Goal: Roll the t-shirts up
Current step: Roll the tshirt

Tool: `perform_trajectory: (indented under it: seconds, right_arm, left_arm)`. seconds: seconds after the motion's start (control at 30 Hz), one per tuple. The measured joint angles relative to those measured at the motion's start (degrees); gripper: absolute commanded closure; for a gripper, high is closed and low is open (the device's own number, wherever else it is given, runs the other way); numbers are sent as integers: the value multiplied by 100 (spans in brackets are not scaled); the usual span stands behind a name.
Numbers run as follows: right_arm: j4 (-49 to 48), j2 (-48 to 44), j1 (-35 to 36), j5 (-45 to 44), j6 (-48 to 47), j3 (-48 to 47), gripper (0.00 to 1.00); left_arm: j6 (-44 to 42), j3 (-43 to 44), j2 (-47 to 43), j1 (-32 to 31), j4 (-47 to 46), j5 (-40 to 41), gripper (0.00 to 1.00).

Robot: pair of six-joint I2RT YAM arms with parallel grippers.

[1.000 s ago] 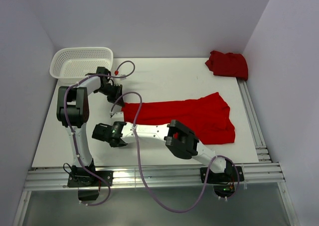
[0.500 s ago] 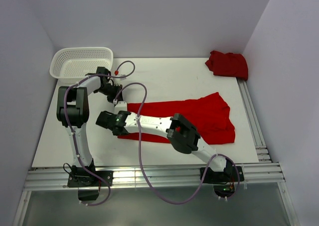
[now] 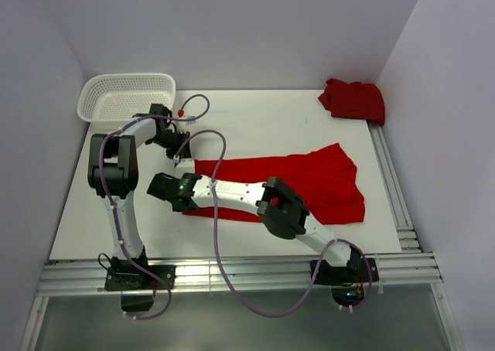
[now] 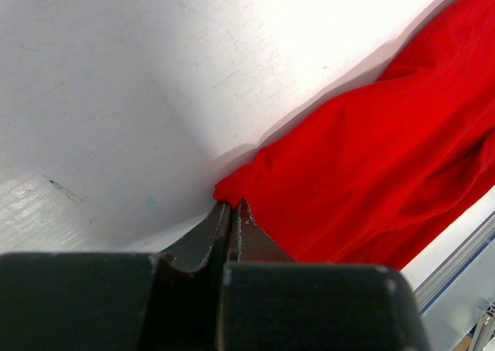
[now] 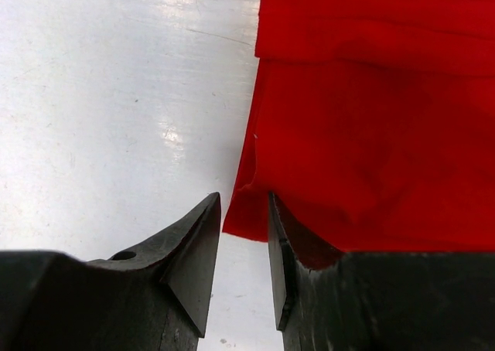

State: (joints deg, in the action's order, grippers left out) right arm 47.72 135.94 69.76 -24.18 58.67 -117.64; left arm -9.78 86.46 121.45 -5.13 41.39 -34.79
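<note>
One red t-shirt (image 3: 309,179) lies spread flat across the table, folded lengthwise. My left gripper (image 3: 180,157) is at its far left corner. In the left wrist view the left gripper (image 4: 230,206) is shut on that corner of the t-shirt (image 4: 371,165). My right arm reaches left over the cloth, and my right gripper (image 3: 168,189) is at the shirt's left edge. In the right wrist view the right gripper (image 5: 244,200) is open, with the near corner of the t-shirt (image 5: 363,127) just past the gap between its tips. A second red t-shirt (image 3: 353,100) lies crumpled at the back right.
A white mesh basket (image 3: 126,96) stands at the back left corner, just behind the left arm. A metal rail (image 3: 390,181) runs along the table's right edge and another along the front. Walls close in on three sides.
The right gripper has moved away from the near edge, toward the shirt's left edge, and its jaws have opened slightly. The left gripper still pinches the same corner.
</note>
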Motion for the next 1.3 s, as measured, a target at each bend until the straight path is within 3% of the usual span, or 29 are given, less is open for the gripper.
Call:
perform_trajectory:
  seconds: [0.33, 0.5, 0.67, 1.3]
  right_arm:
    - [-15, 155, 13, 136, 85, 59, 63]
    - [37, 155, 17, 125, 151, 72, 88]
    - [74, 155, 26, 111, 186, 72, 99]
    - [70, 26, 393, -136, 487, 330, 100]
  left_arm:
    - [0, 0, 0, 0, 0, 0, 100]
    - [0, 2, 0, 0, 0, 0, 100]
    - [0, 2, 0, 0, 0, 4, 100]
    - [107, -151, -125, -7, -42, 146, 100]
